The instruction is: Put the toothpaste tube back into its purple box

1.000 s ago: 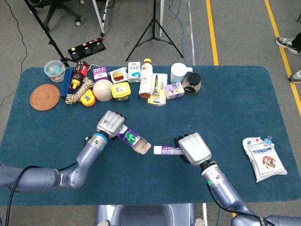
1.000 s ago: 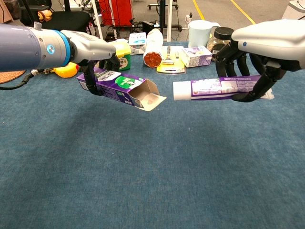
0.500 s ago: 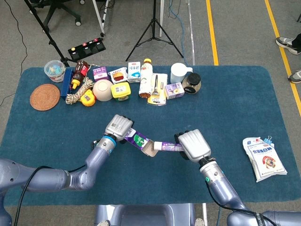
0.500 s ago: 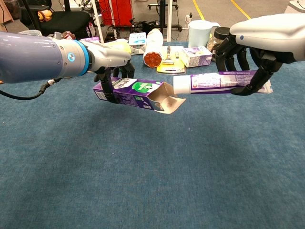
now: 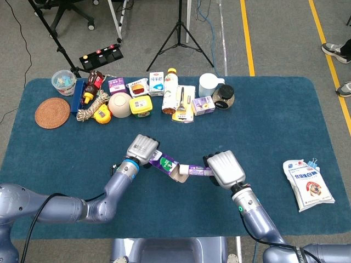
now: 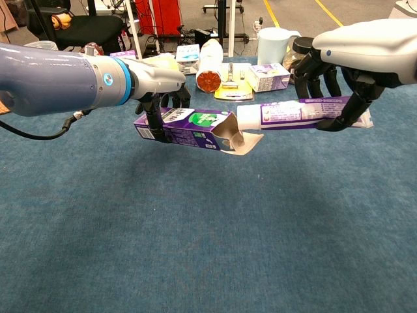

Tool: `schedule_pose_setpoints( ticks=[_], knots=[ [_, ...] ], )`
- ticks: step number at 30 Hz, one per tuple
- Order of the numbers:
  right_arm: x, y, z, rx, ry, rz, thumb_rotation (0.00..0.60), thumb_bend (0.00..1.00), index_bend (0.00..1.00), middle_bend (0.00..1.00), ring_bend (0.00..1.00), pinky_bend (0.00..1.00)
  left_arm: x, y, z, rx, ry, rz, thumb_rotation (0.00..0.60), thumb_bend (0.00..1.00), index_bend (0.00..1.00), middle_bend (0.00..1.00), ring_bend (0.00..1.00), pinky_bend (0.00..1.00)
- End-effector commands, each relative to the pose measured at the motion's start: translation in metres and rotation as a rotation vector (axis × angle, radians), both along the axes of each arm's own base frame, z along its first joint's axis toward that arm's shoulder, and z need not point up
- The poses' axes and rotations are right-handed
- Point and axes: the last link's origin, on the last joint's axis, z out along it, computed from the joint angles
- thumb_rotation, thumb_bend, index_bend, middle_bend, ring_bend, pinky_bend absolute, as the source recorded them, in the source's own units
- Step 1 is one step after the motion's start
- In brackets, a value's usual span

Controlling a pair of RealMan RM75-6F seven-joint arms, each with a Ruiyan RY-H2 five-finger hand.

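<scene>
I have the left robot hand (image 6: 156, 81) wrapped around the purple box (image 6: 186, 127), holding it clear of the blue tabletop (image 6: 195, 235) with its open end facing the other arm. In the head view that same left robot hand (image 5: 142, 148) sits over the closed end of the purple box (image 5: 163, 163). My right robot hand (image 6: 348, 62) grips the toothpaste tube (image 6: 296, 114) near its flat tail, fingers curled over the top and thumb underneath. The tube lies roughly level, its white cap end right at the box mouth, touching the loose end flap (image 6: 242, 140) that hangs open below it. From the chest view I cannot tell whether the cap is already inside the opening or just against it. From above, the right robot hand (image 5: 226, 169) hides only the tail end of the toothpaste tube (image 5: 195, 171). Along the far edge of the tabletop stand a white pitcher (image 5: 209, 84) and a woven coaster (image 5: 52, 112).
</scene>
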Motion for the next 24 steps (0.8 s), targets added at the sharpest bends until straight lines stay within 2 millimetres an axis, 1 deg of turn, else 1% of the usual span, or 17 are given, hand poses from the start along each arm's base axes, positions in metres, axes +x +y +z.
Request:
schedule_pose_setpoints(
  ticks=[1,7,14,18,24],
  knots=[
    [0.000,0.000,-0.001,0.001,0.007,0.000,0.600,0.71,0.59,0.62,0.55,0.60,0.000,0.000,0.000,0.000,-0.001,0.001,0.600,0.29,0.54,0.47,0.37,0.58],
    [0.003,0.002,-0.004,0.004,0.008,0.005,0.600,0.71,0.59,0.62,0.55,0.60,0.002,0.001,0.001,0.001,-0.006,0.003,0.600,0.29,0.54,0.47,0.37,0.58],
    [0.010,0.002,0.000,-0.010,-0.005,0.019,0.600,0.71,0.60,0.62,0.56,0.61,0.002,0.001,-0.001,0.002,0.003,0.005,0.600,0.29,0.54,0.47,0.37,0.58],
    [0.010,0.004,0.002,-0.010,-0.005,0.024,0.600,0.71,0.60,0.62,0.56,0.61,0.001,0.003,-0.003,0.003,0.001,0.015,0.600,0.29,0.54,0.47,0.37,0.58],
    [0.010,0.005,-0.002,-0.002,-0.004,0.024,0.600,0.71,0.60,0.62,0.56,0.61,0.003,0.003,-0.006,-0.001,-0.003,0.016,0.600,0.29,0.54,0.47,0.37,0.58]
  ],
)
